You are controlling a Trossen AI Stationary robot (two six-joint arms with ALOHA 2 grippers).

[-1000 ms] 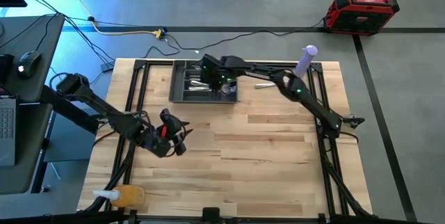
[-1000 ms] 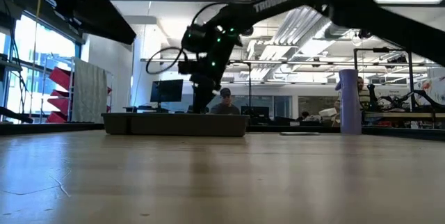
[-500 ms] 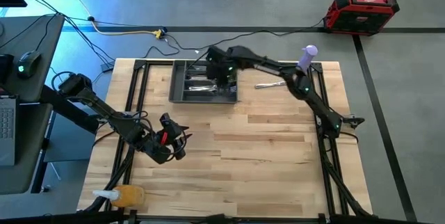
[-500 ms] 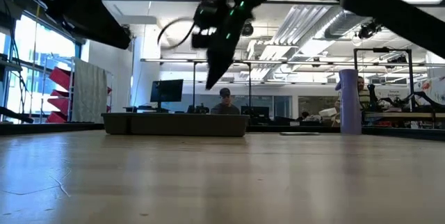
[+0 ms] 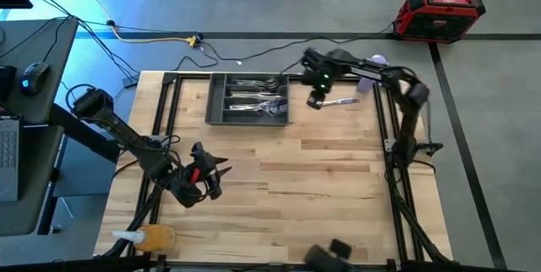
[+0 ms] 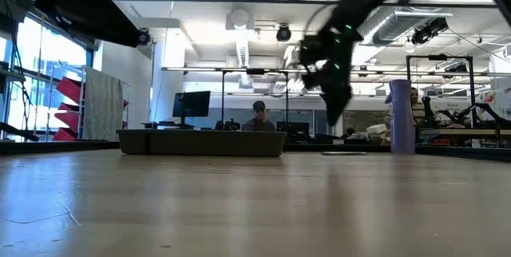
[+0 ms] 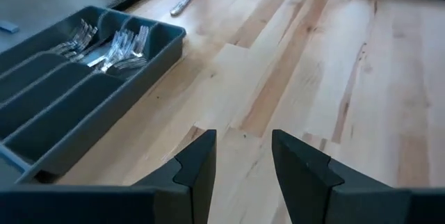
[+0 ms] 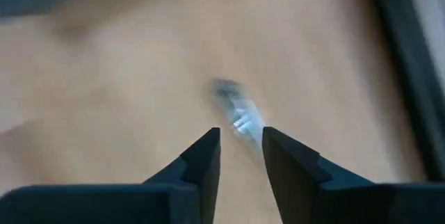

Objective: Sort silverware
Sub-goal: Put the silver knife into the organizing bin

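At the left edge, off the table, we see a desk with a mouse (image 5: 30,76) and part of a laptop (image 5: 8,149). On the near left corner of the table (image 5: 338,196) lies an orange-bodied bottle (image 5: 150,238) on its side.

The left gripper (image 5: 211,173) hangs over the near left part of the table, well apart from the tray. In its wrist view its two dark fingers (image 7: 198,165) stand apart with bare wood showing between them, holding nothing.

Farther back, left of centre, sits the dark grey tray (image 5: 248,120) near the far edge. Most of the silverware (image 5: 258,100) lies in its compartments: the left wrist view shows a cluster of forks (image 7: 124,45) in one far compartment and more pieces in the one beside it, while the nearer compartments look bare.

Right of the tray, one loose piece of silverware (image 5: 338,101) lies on the wood. The right gripper (image 5: 314,100) hovers just at its left end. Its wrist view shows its fingers (image 8: 203,160) parted with a blurred shiny piece (image 8: 236,116) just beyond the tips, not clamped; we cannot tell whether they touch it.

A purple bottle (image 5: 368,73) stands at the far right of the table. On the floor beyond the far right corner rests a red and black case (image 5: 439,12).

In the low view, a person (image 6: 258,116) sits behind the tray, in the room beyond.
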